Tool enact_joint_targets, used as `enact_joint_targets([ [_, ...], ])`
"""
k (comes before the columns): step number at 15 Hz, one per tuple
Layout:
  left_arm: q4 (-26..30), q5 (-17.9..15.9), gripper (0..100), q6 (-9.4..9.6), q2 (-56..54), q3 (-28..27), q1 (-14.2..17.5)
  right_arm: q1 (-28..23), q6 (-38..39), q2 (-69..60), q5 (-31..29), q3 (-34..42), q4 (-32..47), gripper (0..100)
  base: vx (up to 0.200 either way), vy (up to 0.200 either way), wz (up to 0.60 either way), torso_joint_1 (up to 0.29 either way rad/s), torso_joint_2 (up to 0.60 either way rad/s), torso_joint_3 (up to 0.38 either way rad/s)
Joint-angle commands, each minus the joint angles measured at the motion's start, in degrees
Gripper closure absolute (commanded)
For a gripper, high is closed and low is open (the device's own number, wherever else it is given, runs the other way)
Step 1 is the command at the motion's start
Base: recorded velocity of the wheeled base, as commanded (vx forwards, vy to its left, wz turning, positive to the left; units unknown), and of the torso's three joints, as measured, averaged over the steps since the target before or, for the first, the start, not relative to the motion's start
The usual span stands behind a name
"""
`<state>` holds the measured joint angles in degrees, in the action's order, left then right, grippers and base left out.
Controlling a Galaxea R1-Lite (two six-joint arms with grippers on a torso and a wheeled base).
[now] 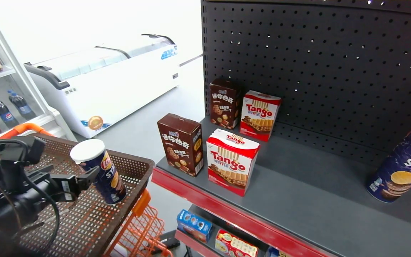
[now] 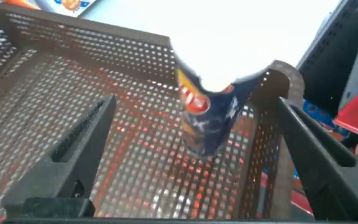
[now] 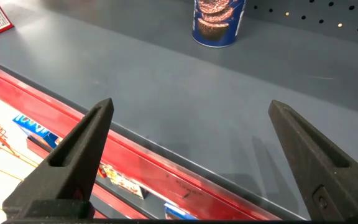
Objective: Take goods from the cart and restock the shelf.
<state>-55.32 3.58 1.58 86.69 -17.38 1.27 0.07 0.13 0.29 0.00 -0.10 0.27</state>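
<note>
Navy chip can (image 1: pixel 100 171), white lid, standing in the brown mesh cart (image 1: pixel 84 221).
We see the left gripper (image 2: pixel 196 104) fingers spread wide, the can between them, ungripped; the right gripper (image 3: pixel 191 107) gapes empty above the shelf (image 3: pixel 166 74).

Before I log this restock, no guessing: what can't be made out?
Cart can: top washed out by glare, left wrist view.
Shelf can: cut by head view's right edge; top cropped in right wrist view.
Lower-shelf boxes: partly hidden under the shelf, head view.
</note>
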Motion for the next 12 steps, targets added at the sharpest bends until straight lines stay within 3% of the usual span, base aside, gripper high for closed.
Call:
enact_joint_targets([
  [1,-8.2,0.2,0,0.79,15.4,-1.9,-1.5,0.0,0.0,0.1,0.0,0.0,0.0,0,0.0,0.0,0.0,0.0,0.0,0.0],
  [4,-16.6,0.4,0,0.79,22.0,-4.9,-1.5,0.0,0.0,0.1,0.0,0.0,0.0,0,0.0,0.0,0.0,0.0,0.0,0.0],
  [7,-20.7,0.4,0,0.79,25.5,-5.6,-1.4,0.0,0.0,0.1,0.0,0.0,0.0,0,0.0,0.0,0.0,0.0,0.0,0.0],
  [12,-21.6,1.5,0,0.79,28.5,-8.3,-1.0,0.0,0.0,0.1,0.0,0.0,0.0,0,0.0,0.0,0.0,0.0,0.0,0.0],
])
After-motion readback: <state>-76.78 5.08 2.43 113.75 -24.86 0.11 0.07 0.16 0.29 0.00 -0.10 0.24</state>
